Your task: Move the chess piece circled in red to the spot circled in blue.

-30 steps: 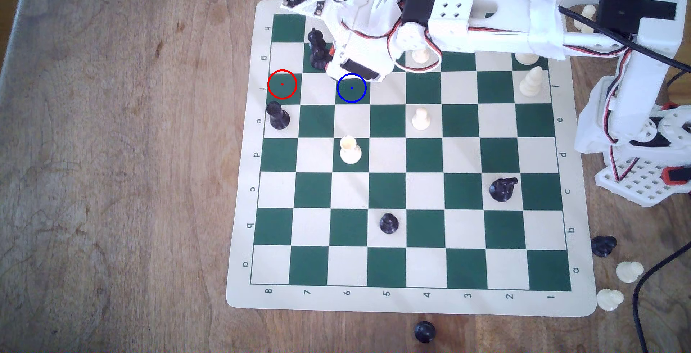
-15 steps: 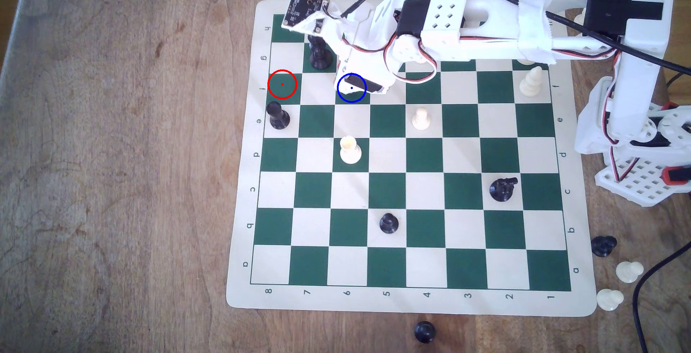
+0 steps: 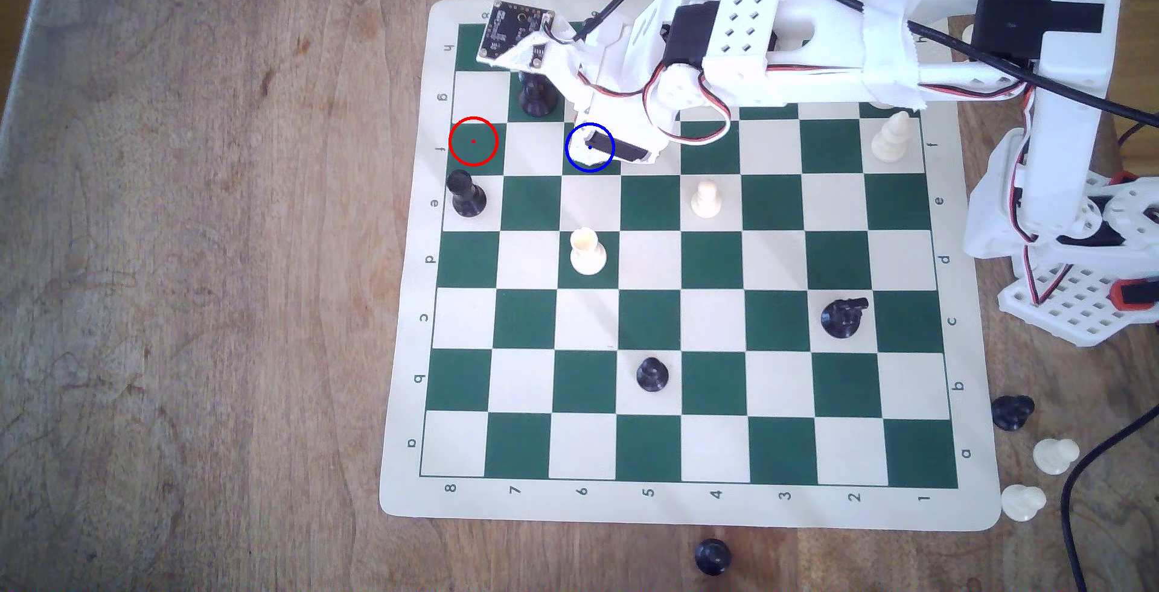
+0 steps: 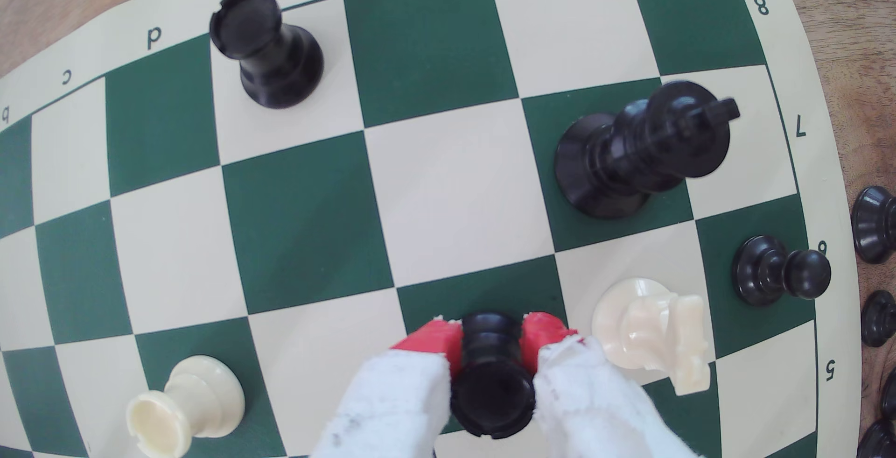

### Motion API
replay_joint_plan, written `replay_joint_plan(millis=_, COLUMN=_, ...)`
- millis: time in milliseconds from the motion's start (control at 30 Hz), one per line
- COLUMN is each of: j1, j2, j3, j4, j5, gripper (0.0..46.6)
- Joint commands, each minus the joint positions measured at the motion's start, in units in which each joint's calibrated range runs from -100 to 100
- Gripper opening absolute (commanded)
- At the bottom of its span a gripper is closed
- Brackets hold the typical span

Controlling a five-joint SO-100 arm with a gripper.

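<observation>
My gripper (image 4: 489, 341) is closed on the black rook (image 4: 492, 380) over the blue-ringed square (image 3: 580, 161) — releasing too high may tip it toward the white knight (image 4: 649, 332) just beside my fingers (image 4: 543, 332).

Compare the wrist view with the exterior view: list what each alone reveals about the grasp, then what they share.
Wrist view alone: the gripper has its red-tipped jaws clamped on the waist of the black rook, over a dark green square.

Exterior view alone: the blue ring marks the target square, with the arm's wrist right above it, and the red-ringed square stands empty.

Both: the other black rook, the tall black king and the white rook standing on the board.
</observation>
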Motion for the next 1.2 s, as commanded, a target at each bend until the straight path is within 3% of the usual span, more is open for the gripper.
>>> replay_joint_plan(millis=0, j1=1.1, j2=-1.1, j3=-0.6, j4=-0.6, j5=-0.1, gripper=10.6)
replay_joint_plan(millis=267, j1=2.3, j2=-4.8, j3=-0.6, j4=-0.5, j5=-0.5, gripper=16.2)
replay_joint_plan(millis=633, j1=-0.1, j2=-18.6, j3=9.2, j4=3.7, j5=-1.5, gripper=18.2)
replay_joint_plan(millis=733, j1=-1.4, j2=-23.8, j3=15.7, j4=1.6, j5=-3.1, gripper=15.6)
replay_joint_plan(millis=800, j1=-2.7, j2=-32.0, j3=28.7, j4=-7.7, j5=-3.0, gripper=15.5)
replay_joint_plan(millis=967, j1=-4.2, j2=-45.3, j3=43.6, j4=-17.7, j5=-2.9, gripper=13.9)
replay_joint_plan(millis=1033, j1=-5.4, j2=-51.7, j3=51.1, j4=-22.3, j5=-1.8, gripper=12.1)
replay_joint_plan(millis=1067, j1=-7.1, j2=-56.6, j3=57.0, j4=-25.4, j5=0.2, gripper=9.1)
replay_joint_plan(millis=1167, j1=-8.0, j2=-62.7, j3=64.3, j4=-33.1, j5=1.0, gripper=4.5)
